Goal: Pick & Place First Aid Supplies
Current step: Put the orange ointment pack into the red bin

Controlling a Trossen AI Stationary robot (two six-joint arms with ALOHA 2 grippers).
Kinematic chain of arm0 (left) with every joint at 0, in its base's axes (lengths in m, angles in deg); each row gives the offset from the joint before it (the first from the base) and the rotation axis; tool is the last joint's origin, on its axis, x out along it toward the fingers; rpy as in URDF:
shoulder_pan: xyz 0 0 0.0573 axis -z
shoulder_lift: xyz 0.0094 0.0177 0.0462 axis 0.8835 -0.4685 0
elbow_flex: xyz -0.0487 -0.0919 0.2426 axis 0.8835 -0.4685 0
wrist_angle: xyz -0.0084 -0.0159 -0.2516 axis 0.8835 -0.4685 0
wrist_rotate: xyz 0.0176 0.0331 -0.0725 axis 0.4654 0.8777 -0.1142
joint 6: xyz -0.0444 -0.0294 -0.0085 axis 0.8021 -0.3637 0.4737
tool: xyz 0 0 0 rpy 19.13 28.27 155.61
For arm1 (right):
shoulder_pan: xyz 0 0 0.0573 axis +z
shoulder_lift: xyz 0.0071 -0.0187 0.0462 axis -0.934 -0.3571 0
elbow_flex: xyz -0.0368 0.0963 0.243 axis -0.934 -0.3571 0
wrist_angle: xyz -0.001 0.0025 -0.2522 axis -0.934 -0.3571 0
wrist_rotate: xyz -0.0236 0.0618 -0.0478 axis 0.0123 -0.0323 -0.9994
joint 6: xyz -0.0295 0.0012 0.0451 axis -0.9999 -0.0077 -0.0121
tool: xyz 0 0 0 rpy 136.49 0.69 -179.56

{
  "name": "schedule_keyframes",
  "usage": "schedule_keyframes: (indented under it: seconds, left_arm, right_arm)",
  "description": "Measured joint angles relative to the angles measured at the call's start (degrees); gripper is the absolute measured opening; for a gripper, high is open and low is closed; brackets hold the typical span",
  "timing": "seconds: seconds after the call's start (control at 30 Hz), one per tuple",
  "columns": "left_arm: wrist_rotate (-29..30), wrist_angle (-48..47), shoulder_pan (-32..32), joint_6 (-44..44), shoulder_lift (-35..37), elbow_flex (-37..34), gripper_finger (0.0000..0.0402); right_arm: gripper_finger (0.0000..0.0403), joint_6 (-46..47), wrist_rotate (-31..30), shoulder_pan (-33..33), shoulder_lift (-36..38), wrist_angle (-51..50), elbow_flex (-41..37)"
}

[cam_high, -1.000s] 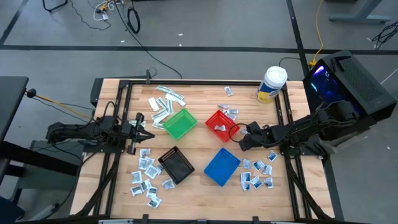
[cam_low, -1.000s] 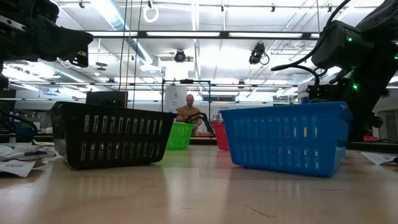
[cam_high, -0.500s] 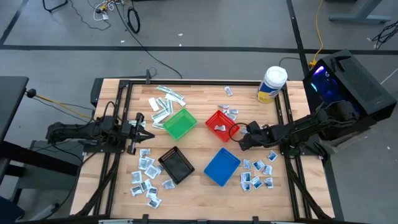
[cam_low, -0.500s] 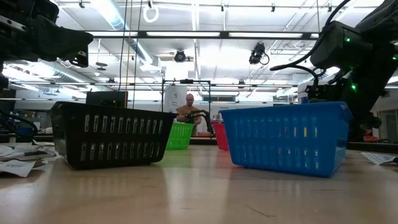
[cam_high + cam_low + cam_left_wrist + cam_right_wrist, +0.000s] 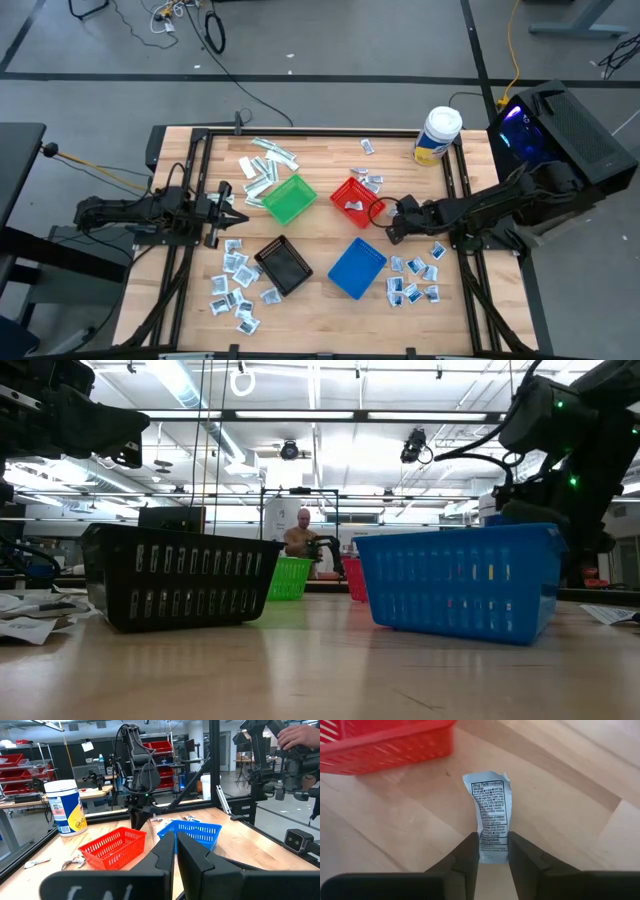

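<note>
Now, right tool point(image 5: 493, 851): clamps one end of a sachet point(image 5: 491, 812), lifted over the counter point(image 5: 580, 795).
Red basket point(image 5: 380, 745): just ahead; carry the sachet clear over its rim, then release.
Left tool point(image 5: 175, 851): closed, empty, parked.

White black-printed packet point(image 5: 491, 814); red basket point(image 5: 385, 742).

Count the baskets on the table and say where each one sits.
4. The green basket lies left of centre, the red basket beside it toward the right arm, the black basket along the near side, and the blue basket to its right.
</note>
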State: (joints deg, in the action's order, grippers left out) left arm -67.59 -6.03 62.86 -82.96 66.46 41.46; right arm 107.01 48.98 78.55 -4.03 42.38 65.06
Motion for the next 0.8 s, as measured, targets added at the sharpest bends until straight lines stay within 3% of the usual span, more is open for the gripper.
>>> schedule_keyframes:
  seconds: [0.43,0.8]
  left_arm:
    - [0.0,0.0,0.0,0.0,0.0,0.0,0.0025]
    - [0.0,0.0,0.0,0.0,0.0,0.0,0.0025]
  right_arm:
    - [0.0102,-6.0,2.2,0.0,3.1,-7.7,5.1]
    - [0.0102,-15.5,1.7,0.0,3.3,-8.9,14.6]
